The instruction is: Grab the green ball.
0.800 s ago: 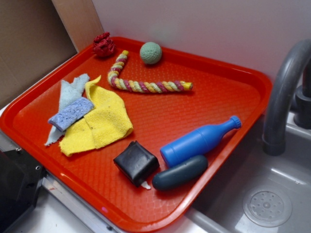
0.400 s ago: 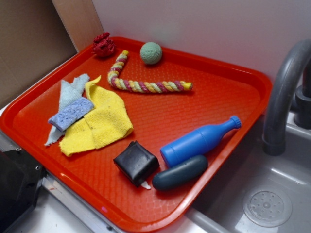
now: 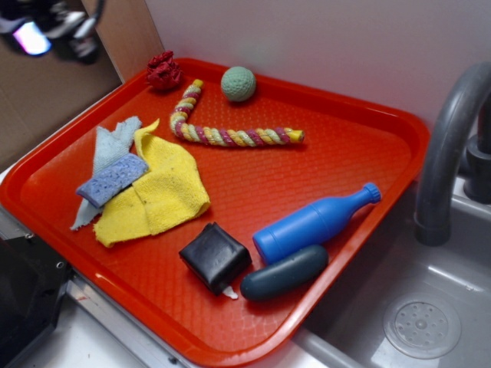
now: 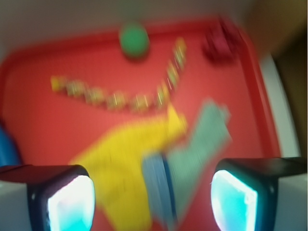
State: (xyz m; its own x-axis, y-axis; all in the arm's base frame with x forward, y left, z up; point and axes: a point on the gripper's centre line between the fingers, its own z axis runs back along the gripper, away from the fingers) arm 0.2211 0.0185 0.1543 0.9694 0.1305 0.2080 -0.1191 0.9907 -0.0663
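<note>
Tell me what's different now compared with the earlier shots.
The gripper has come into view at the top left corner, above the tray's far left edge; earlier no arm showed. Its fingers are spread apart and hold nothing. The green ball, red knot, rope, cloths and blue bottle lie where they were.

A: Any text, labels, brands or numbers?
B: None readable. Blue bottle point(image 3: 313, 222) is plain, no label showing.
A: Black block point(image 3: 215, 257)?
B: Blank on the faces in view.
A: Tray point(image 3: 360, 153)?
B: Just a molded grid texture, no marks.
A: Wrist view?
B: Too blurred to read anything; the lit pads point(image 4: 71, 204) carry no characters I can make out.
A: Faucet point(image 3: 449, 138), sink point(image 3: 422, 326)?
B: No signs or logos visible.
</note>
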